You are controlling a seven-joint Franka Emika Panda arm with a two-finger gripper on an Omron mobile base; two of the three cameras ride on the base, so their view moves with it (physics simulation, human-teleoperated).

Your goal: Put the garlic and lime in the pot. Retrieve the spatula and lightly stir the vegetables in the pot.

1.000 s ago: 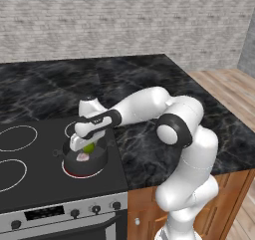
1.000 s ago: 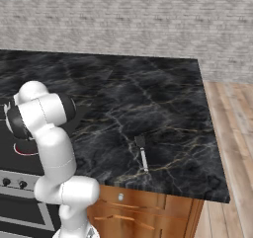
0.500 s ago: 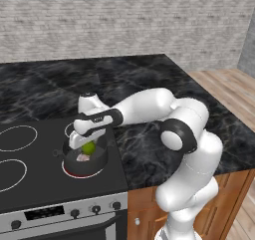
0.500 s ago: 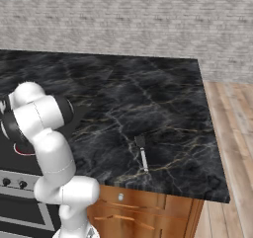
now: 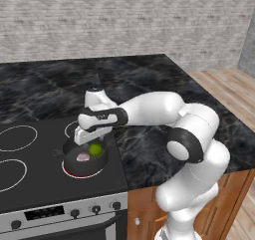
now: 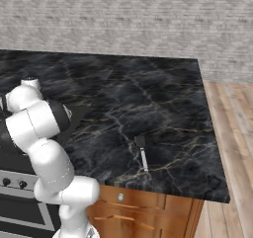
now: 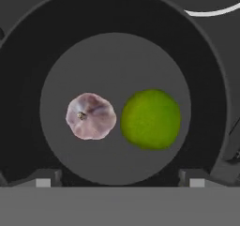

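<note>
The pot [image 7: 117, 42] sits on the stove's [image 5: 30, 184] front right burner, near the edge that meets the worktop [image 6: 148, 108]. On its floor lie the garlic [image 7: 90, 116] and the lime [image 7: 150, 119], just beside each other. The gripper [image 5: 89, 138] hangs over them, fingers spread wide, holding nothing. In the right base view the arm hides the pot. The spatula [image 6: 142, 152] lies near the worktop's front edge. Since the earlier frame the lime has left the gripper, which has lifted slightly
</note>
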